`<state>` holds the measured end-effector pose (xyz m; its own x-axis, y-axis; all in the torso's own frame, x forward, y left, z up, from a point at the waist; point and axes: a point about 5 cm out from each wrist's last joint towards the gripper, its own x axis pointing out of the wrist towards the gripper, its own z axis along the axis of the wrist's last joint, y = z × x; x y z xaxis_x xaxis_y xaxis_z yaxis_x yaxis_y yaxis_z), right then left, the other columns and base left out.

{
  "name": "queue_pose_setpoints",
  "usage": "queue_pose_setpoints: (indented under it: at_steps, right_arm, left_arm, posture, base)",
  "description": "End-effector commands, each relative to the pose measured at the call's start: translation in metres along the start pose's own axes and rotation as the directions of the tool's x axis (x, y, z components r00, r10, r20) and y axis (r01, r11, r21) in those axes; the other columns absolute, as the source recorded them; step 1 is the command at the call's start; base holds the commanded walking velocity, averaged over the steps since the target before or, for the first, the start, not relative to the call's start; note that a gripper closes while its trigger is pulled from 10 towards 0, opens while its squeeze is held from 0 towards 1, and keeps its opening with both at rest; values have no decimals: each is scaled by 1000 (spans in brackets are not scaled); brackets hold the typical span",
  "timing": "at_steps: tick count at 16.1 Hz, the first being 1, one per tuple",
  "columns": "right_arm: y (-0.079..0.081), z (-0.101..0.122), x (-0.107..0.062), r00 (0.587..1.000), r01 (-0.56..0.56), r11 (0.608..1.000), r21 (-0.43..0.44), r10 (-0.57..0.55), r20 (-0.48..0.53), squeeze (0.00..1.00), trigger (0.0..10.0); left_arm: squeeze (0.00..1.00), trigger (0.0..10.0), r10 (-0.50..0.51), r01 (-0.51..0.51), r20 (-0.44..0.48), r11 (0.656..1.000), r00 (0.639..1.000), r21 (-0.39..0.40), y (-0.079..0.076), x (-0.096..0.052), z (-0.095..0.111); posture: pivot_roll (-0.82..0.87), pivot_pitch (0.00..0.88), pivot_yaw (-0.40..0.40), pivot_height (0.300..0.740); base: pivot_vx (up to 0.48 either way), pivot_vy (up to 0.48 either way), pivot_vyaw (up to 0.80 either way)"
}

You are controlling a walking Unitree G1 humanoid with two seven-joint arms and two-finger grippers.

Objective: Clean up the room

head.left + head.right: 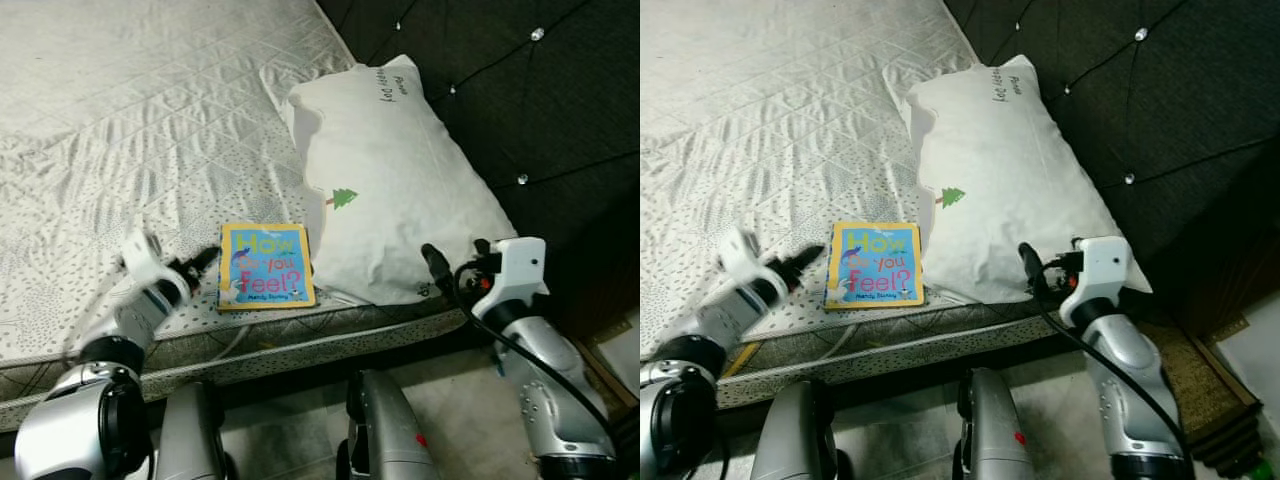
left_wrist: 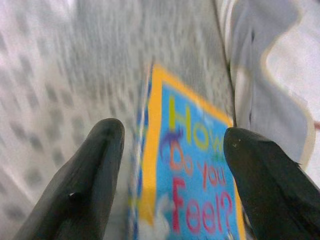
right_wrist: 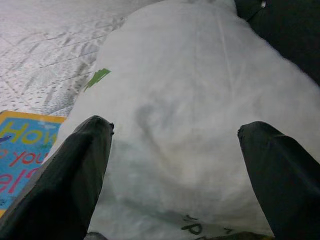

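Observation:
A yellow-edged blue picture book, "How Do You Feel?" (image 1: pixel 265 265), lies flat near the front edge of the bed. Just to its right lies a white pillow (image 1: pixel 390 190) with a small green tree print. My left gripper (image 1: pixel 205 262) hovers low at the book's left edge. In the left wrist view its fingers (image 2: pixel 100 165) are spread open, with the book (image 2: pixel 195 190) between and beyond them. My right gripper (image 1: pixel 435 262) is at the pillow's near corner. It stands open in the right wrist view, facing the pillow (image 3: pixel 190 125), with nothing held.
The bed (image 1: pixel 150 120) has a pale quilted cover that stretches left and back. A dark tufted headboard (image 1: pixel 540 90) rises on the right behind the pillow. A strip of floor (image 1: pixel 450 375) runs below the mattress edge, where my legs stand.

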<state>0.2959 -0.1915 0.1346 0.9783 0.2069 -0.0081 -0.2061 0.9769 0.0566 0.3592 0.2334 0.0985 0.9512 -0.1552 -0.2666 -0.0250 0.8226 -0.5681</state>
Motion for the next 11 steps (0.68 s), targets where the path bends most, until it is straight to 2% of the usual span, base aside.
queue_pose_setpoints:
  at_steps: [1, 3, 5, 6, 9, 10, 11]
  right_arm:
    - [-3, -8, 3, 998, 48, 999, -16, -49, -36, 0, 10000]
    - [9, -13, 14, 997, 54, 998, -42, -56, -49, 0, 10000]
    - [14, -13, 19, 998, 51, 998, -31, -52, -41, 0, 10000]
    - [18, -14, 26, 998, 51, 999, -8, -51, -28, 0, 10000]
    - [31, -15, 38, 999, 17, 1000, -13, -17, -35, 0, 10000]
    - [38, -14, 42, 1000, -4, 1000, -2, 4, -28, 0, 10000]
    - [46, -10, 45, 1000, -19, 1000, -12, 19, 5, 0, 10000]
  left_arm:
    - [1000, 10000, 18, -20, 24, 997, 1000, 73, 3, -4, 6]
    - [1000, 10000, 58, -73, 87, 980, 995, 186, 13, -17, 12]
    - [1000, 10000, 99, -132, 145, 961, 985, 242, 19, -25, 16]
    - [1000, 10000, 216, -263, 191, 926, 958, 270, 28, -35, 20]
    - [1000, 10000, 166, -240, 237, 913, 957, 328, 20, -50, 17]
    - [635, 10000, 158, -249, 266, 902, 951, 354, 13, -56, 14]
    - [608, 10000, 143, -257, 286, 874, 947, 413, 2, -63, 6]
  posture:
    - [-72, 76, -62, 563]
    - [-41, 58, -49, 563]
    - [-26, 50, -47, 563]
    - [15, 17, -47, 563]
    - [47, 0, -49, 563]
    - [60, 0, -50, 563]
    - [69, 0, -50, 563]
  base:
    - [0, 0, 0]
    - [0, 0, 0]
    - [0, 0, 0]
    - [0, 0, 0]
    - [0, 0, 0]
    - [0, 0, 0]
    - [0, 0, 0]
